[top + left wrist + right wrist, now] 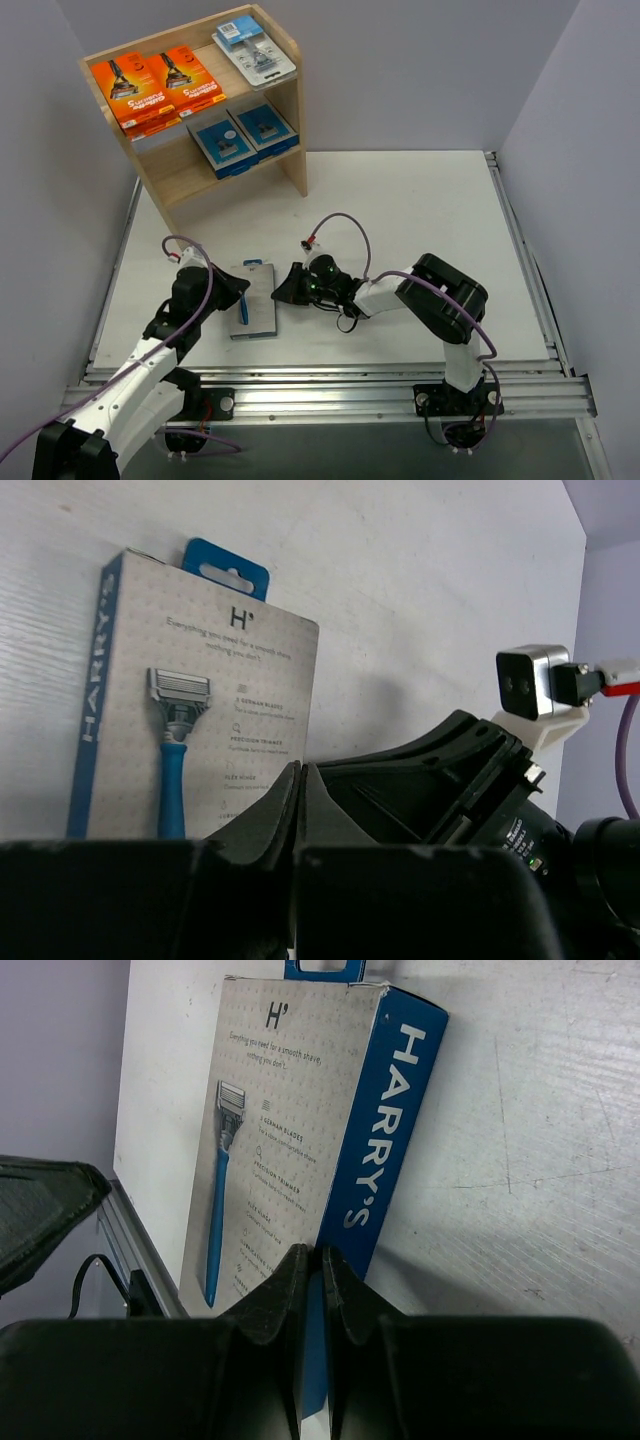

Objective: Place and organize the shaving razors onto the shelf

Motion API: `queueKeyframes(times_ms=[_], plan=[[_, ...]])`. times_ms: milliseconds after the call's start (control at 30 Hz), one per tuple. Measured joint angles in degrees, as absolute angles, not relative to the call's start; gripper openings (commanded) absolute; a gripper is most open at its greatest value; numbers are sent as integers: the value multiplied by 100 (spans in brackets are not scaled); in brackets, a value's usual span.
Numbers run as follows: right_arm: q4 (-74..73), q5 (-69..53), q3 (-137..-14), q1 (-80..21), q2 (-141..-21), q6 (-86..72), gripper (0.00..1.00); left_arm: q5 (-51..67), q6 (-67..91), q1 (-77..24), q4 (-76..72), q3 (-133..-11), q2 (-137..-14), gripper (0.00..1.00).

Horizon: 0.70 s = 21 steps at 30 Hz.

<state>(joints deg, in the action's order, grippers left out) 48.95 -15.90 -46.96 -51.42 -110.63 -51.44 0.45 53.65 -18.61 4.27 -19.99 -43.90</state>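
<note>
Nearest me, the aluminium rail (330,396) carries both arm bases at the table's front edge. Just beyond it my left gripper (300,772) is closed, fingertips pressed together with nothing between them, and sits at the left edge of a grey-and-blue box (256,300). My right gripper (312,1255) faces it from the opposite side, tips at the box's right edge. Its jaws are drawn to a narrow slit showing a sliver of blue; I cannot tell whether card is pinched there. The box lies on the white table (420,210) between the two grippers. It has a pale grey face picturing a blue-handled razor, blue side panels lettered HARRY'S and a blue hang tab. A purple cable (350,225) loops above the right wrist. Farther back, at the rear left, stands the shelf (160,182) of light wood. Its lower tier holds two grey-and-blue packs (245,135) side by side. The top tier holds two orange boxes (160,85) on the left and a clear blister pack (253,48) on the right.
</note>
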Motion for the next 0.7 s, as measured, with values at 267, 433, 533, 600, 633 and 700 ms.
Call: queueKeyframes(times_ms=[267,433,533,600,633,700], plan=[[5216,-1525,-4471,-5142,-11080,-5356,0,-43,5242,-2171,589,-2117,-4217,2],[5629,-1435,-4195,-5142,-11080,-5625,1,-233,5061,-2171,884,-2364,-3940,2],[5889,-1428,-4001,-5118,-11078,-5793,1,-305,4982,-2171,1050,-2427,-3872,2],[6003,-1417,-3881,-5083,-11078,-5885,1,-340,4925,-2171,1151,-2438,-3835,2],[6016,-1404,-3826,-5068,-11078,-5894,2,-362,4899,-2171,1208,-2440,-3813,2],[5986,-1339,-3671,-5052,-11155,-5937,2,-405,4873,-2171,1345,-2467,-3771,2]])
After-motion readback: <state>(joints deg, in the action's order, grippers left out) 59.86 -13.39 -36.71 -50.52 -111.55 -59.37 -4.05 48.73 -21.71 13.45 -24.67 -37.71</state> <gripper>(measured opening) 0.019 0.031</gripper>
